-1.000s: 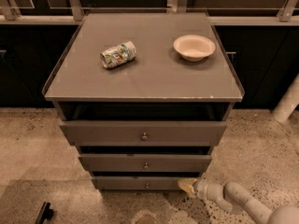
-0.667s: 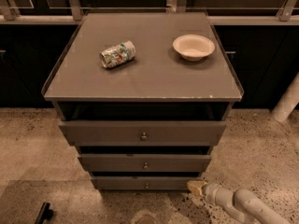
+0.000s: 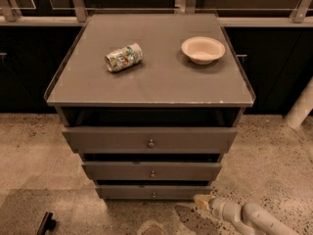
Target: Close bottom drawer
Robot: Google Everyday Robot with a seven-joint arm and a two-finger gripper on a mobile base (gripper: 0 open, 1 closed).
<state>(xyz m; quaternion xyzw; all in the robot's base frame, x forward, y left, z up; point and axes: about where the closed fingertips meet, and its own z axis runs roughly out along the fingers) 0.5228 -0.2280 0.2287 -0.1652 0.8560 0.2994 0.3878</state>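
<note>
- The grey-brown, flat-fronted bottom drawer (image 3: 132, 192) with a small round metal knob (image 3: 153, 195) is the lowest of three stacked drawers, at the near foot of the cabinet just above the floor.
- A dark gap shows between its front and the drawer above it.
- The tan-tipped gripper (image 3: 202, 200) on a white, rounded arm (image 3: 247, 217) reaches in from the near right corner of the scene.
- The gripper is low over the floor, just beside the right end of the bottom drawer's front; I cannot tell whether it touches the drawer.
- I cannot tell how far open the gripper is, and nothing can be seen in its hold.
- The mid-sized grey-brown middle drawer (image 3: 117, 171) and the taller, wider grey-brown top drawer (image 3: 107, 139) each have a dark gap above their fronts.
- On the flat grey cabinet top (image 3: 156, 84), a crushed green-and-white can (image 3: 123, 57) lies on its side at the left.
- A cream round bowl (image 3: 203, 49) stands upright at the far right, well apart from the can.
- The speckled beige stone floor (image 3: 34, 155) surrounds the cabinet.
- A small black object (image 3: 46, 223) is at the near left edge, and a white pipe (image 3: 301, 105) leans at the right.
</note>
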